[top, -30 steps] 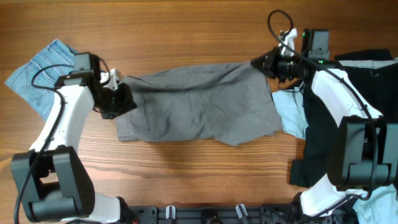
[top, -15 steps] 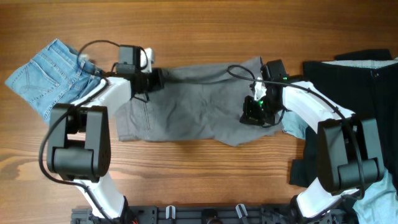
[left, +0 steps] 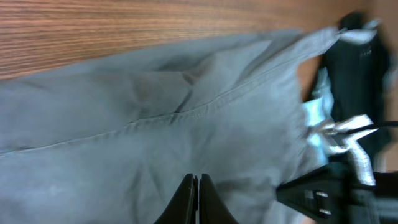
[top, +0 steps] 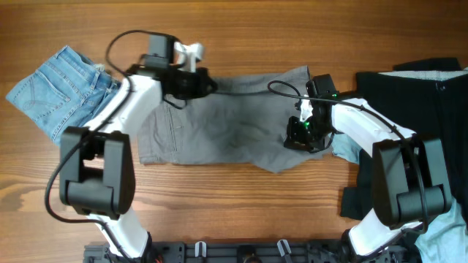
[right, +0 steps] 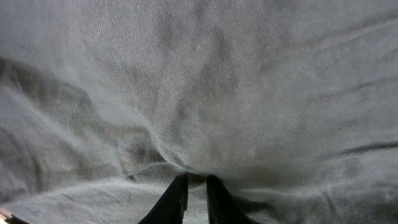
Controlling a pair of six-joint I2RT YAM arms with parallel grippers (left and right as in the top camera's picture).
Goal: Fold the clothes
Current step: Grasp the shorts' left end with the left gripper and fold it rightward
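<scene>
The grey shorts [top: 227,135] lie spread flat in the middle of the table, waistband to the left. My left gripper [top: 208,82] hovers over their far edge; in the left wrist view its fingers [left: 195,186] are shut together with nothing between them, above the grey shorts [left: 155,124]. My right gripper [top: 296,139] is down on the right part of the shorts. In the right wrist view its fingers [right: 196,183] are nearly closed on a raised fold of the grey shorts [right: 205,93].
Light-blue denim shorts [top: 58,84] lie at the far left. Black garments [top: 417,109] are piled at the right edge, with a pale blue cloth [top: 345,146] next to the grey shorts. The right arm [left: 336,190] shows in the left wrist view.
My left gripper has moved from the shorts' left end to their far edge and then rightward. My right gripper came down from the far right corner onto the cloth and has stayed there.
</scene>
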